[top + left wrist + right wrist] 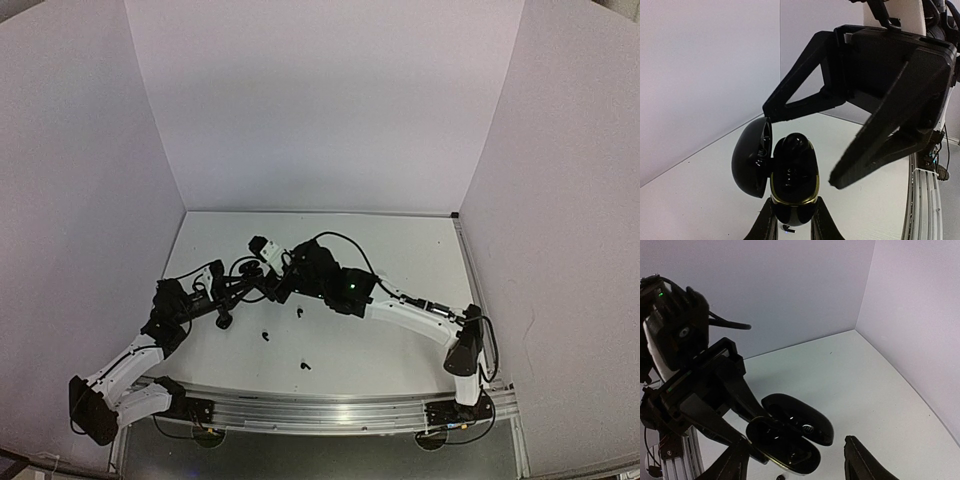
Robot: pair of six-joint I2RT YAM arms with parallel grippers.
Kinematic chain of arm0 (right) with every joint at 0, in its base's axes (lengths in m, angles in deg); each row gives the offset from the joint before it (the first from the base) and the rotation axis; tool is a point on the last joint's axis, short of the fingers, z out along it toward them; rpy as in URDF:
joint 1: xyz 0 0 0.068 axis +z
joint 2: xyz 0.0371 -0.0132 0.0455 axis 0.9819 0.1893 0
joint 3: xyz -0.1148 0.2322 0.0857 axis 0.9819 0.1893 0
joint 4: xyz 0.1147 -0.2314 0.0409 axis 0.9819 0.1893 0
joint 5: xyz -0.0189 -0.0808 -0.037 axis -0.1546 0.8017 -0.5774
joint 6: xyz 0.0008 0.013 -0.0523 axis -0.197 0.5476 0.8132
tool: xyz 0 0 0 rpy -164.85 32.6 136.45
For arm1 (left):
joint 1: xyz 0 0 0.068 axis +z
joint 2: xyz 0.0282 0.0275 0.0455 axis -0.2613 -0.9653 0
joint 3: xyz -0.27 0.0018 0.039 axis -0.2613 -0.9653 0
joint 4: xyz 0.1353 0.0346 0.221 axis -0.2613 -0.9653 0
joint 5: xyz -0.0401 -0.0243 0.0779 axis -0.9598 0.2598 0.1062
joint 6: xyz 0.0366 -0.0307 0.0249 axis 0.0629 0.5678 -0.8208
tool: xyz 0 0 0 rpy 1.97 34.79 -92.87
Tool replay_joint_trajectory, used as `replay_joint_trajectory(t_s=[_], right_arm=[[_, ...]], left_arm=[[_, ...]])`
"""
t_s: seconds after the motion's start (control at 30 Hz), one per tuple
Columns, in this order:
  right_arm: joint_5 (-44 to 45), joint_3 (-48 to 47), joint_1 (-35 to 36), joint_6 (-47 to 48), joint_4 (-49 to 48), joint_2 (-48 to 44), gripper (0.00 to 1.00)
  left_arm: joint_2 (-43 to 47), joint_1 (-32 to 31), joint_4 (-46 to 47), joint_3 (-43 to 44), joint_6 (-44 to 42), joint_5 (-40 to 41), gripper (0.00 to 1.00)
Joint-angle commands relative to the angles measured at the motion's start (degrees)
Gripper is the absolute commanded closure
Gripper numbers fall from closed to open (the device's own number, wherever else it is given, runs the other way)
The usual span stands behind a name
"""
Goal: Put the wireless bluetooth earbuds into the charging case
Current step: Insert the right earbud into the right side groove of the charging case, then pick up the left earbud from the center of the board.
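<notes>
My left gripper [792, 212] is shut on the lower end of a glossy black charging case [792, 185] with a gold rim. It holds the case upright, with the lid [747, 160] swung open to the left. One black earbud [796, 142] sits in the top of the case. My right gripper [795, 450] is open at the top of the case [785, 445], its fingers [875, 145] apart with the case between them. Three loose black earbuds [265, 334] [305, 365] [298, 314] lie on the table.
The two grippers meet left of the table's middle [285, 278]. White walls [320, 110] close in the back and both sides. A small dark object [224, 322] lies by the left arm. A metal rail [320, 410] runs along the near edge.
</notes>
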Motion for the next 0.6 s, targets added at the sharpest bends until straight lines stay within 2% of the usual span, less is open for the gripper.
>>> replay_joint_trajectory(t_s=[0.0,0.13,0.23,0.37,0.43,0.5,0.57], right_arm=[[-4.07,-3.25,0.29,-2.1,0.76,-2.99,0.36],[-4.03,-5.2,-0.21,-4.5,0.46,-3.89,0.3],[-2.33,-6.11,-1.82,-10.98,0.21,-5.04,0.28],[8.28,-1.74,-4.21,-21.51,1.53,-7.18,0.29],[15.86,0.24,-5.14,-27.67,5.79,-7.06,0.32],[22.58,-1.57,-5.56,-33.94,14.51,-4.88,0.41],[25.97,-4.6,-5.66,-38.4,22.2,-1.57,0.45]], left_arm=[[-0.5,-0.24,3.43,1.52,0.58,0.77,1.0],[-0.23,-0.24,2.92,1.44,0.59,1.92,1.0],[-0.3,-0.24,2.33,1.6,2.29,5.16,1.0],[-0.49,-0.19,2.27,1.36,4.32,11.3,1.0],[-0.34,-0.24,1.66,1.16,4.85,14.29,1.0],[0.1,-0.24,0.58,1.01,4.66,16.75,1.0],[0.7,-0.24,-0.27,0.83,4.13,17.88,1.0]])
